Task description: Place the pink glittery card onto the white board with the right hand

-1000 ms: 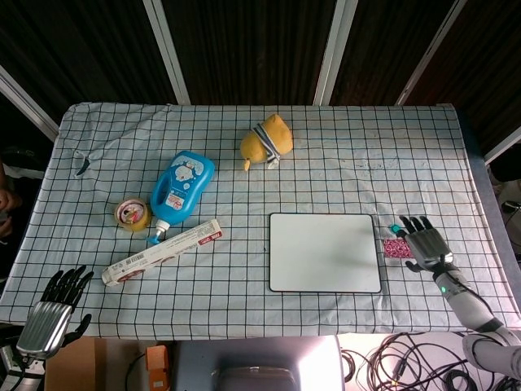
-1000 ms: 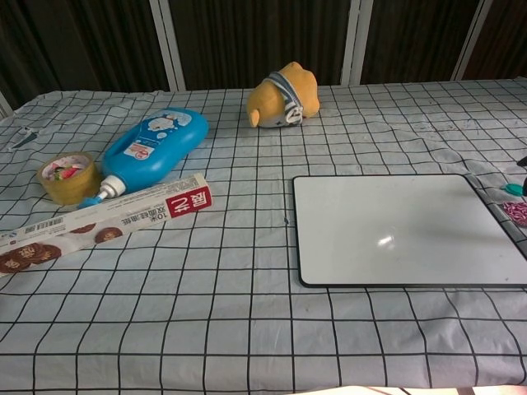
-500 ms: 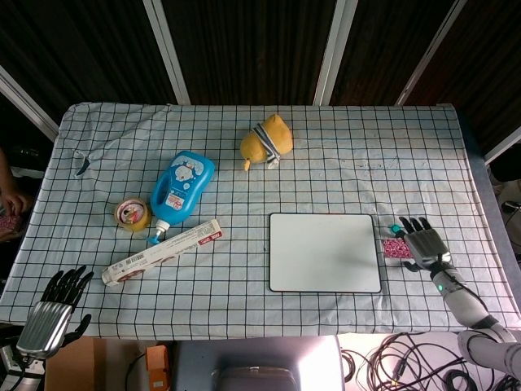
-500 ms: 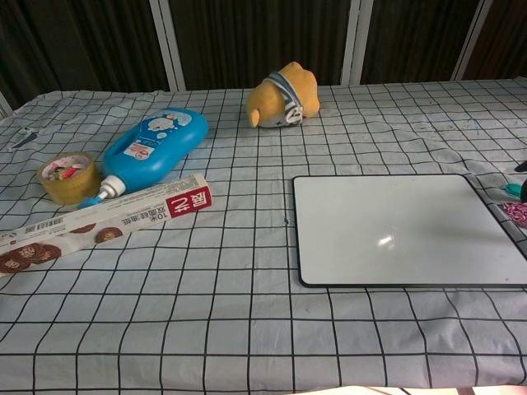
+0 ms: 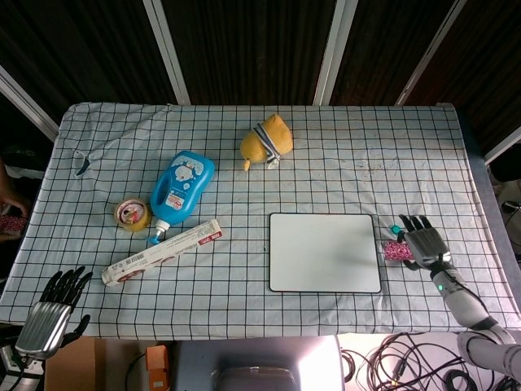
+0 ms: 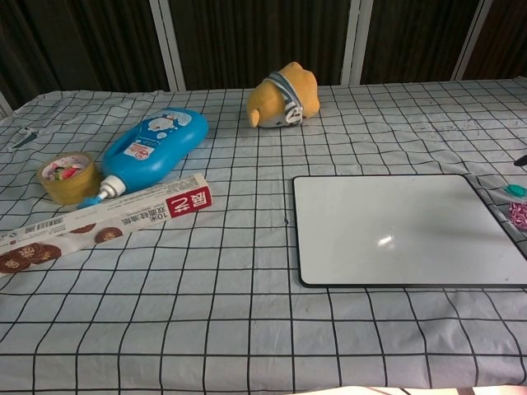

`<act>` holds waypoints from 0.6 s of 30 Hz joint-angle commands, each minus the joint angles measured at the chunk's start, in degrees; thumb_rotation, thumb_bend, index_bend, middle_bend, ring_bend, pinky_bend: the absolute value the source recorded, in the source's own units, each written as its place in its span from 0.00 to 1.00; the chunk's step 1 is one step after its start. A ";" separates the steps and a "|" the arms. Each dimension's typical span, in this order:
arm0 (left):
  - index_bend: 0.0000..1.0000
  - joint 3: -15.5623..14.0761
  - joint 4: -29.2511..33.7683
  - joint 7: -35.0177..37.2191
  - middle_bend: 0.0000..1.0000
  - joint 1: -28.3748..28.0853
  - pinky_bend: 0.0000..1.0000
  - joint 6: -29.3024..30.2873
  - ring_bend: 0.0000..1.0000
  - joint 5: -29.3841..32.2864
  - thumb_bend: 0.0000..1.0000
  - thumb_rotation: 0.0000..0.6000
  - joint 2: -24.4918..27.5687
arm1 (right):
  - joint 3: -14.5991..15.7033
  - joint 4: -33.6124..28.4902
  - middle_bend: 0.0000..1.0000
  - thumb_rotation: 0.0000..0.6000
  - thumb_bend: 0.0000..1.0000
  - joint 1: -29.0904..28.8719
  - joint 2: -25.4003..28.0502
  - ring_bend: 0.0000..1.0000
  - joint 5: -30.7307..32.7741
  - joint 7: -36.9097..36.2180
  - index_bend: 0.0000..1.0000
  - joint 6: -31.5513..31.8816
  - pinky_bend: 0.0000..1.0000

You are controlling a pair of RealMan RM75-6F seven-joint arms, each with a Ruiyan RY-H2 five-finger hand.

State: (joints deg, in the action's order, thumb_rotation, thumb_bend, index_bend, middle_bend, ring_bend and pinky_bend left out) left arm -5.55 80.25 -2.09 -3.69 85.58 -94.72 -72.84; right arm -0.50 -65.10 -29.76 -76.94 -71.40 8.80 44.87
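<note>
Lying just beside the white board, the pink glittery card touches the right hand's spread fingers.

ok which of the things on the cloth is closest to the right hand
The pink glittery card, lying right at the right hand, just off the white board's right edge. The bottle, tape, box and plush all sit far off to the left.

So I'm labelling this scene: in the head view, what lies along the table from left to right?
Yellow tape roll → blue plastic bottle → yellow plush toy → white board → pink glittery card → right hand.
</note>
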 commanded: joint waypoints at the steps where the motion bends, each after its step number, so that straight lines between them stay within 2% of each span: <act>1: 0.00 0.05 0.00 0.01 0.00 0.01 0.01 -0.02 0.00 0.05 0.37 1.00 0.04 | -0.62 -2.28 0.00 1.00 0.21 0.21 1.42 0.00 -0.89 -0.89 0.44 1.59 0.00; 6: 0.00 0.13 0.01 0.08 0.00 -0.08 0.01 -0.19 0.00 0.01 0.37 1.00 0.08 | -2.08 -7.94 0.00 1.00 0.21 -0.45 4.15 0.00 -1.50 -0.11 0.43 3.49 0.00; 10: 0.00 0.27 0.09 0.13 0.00 -0.27 0.01 -0.52 0.00 0.13 0.37 1.00 0.11 | -3.74 -12.51 0.00 1.00 0.22 -2.33 4.51 0.00 -0.20 3.31 0.42 3.21 0.00; 14: 0.00 0.33 0.20 0.04 0.00 -0.55 0.01 -1.11 0.00 0.24 0.37 1.00 0.10 | -5.87 -15.01 0.00 1.00 0.21 -5.83 1.31 0.00 4.14 9.57 0.40 1.20 0.00; 18: 0.00 0.37 0.39 -0.02 0.00 -0.56 0.01 -1.33 0.00 0.48 0.37 1.00 0.31 | -6.62 -15.05 0.00 1.00 0.21 -8.88 -3.27 0.00 8.63 16.55 0.40 0.47 0.00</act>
State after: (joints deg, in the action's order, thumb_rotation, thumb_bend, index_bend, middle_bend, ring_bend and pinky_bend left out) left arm -5.19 80.62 -2.11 -4.26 84.25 -94.25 -72.54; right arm -6.13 -79.50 -36.25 -77.18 -65.87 21.30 46.20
